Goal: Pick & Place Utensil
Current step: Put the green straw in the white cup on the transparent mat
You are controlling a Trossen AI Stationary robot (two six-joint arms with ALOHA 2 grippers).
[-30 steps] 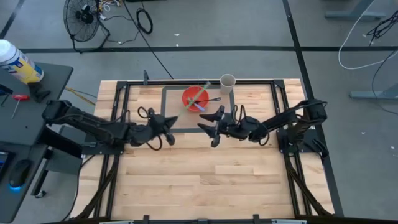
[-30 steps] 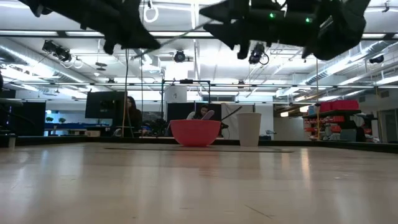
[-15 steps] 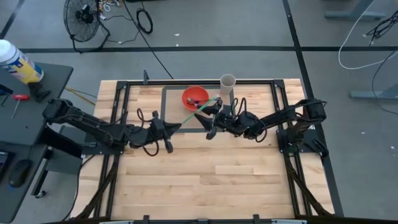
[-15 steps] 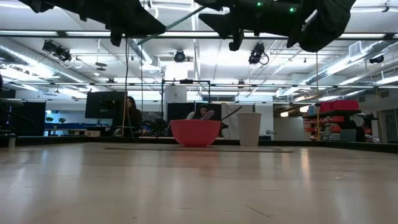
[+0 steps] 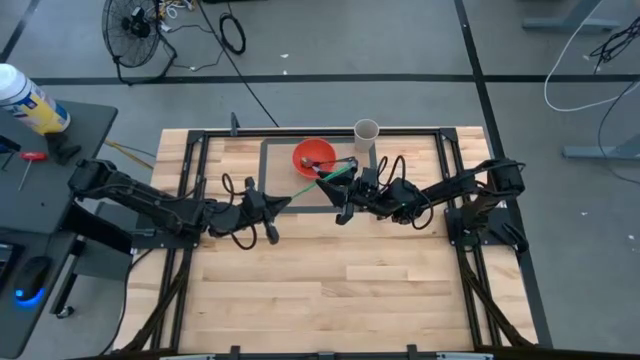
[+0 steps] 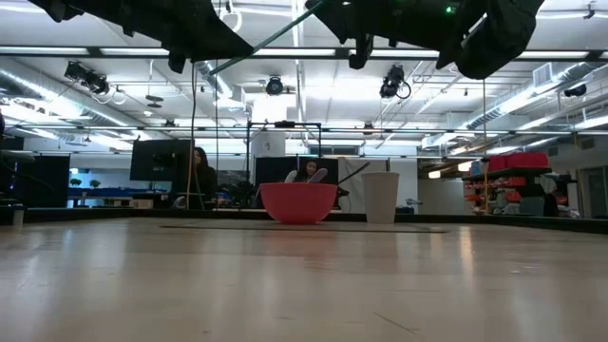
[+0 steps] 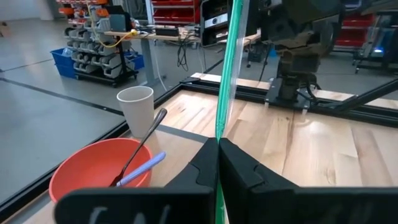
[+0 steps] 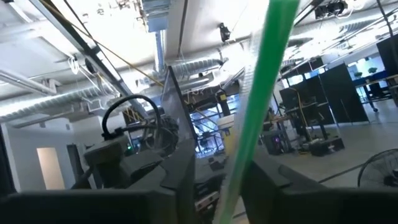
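Left hand clamped on one end of a green utensil, held above the table; right hand at the other end, fingers either side of it, grip not discernible. Beyond them stand a red bowl, holding a dark spoon and a blue utensil, and a white cup just beside it.

Surroundings beyond the wooden desk
Floor fan and coiled black cable on grey floor, far left. Side table at left carries a white spray can and red-handled tool. A seated person at a monitor, far room.
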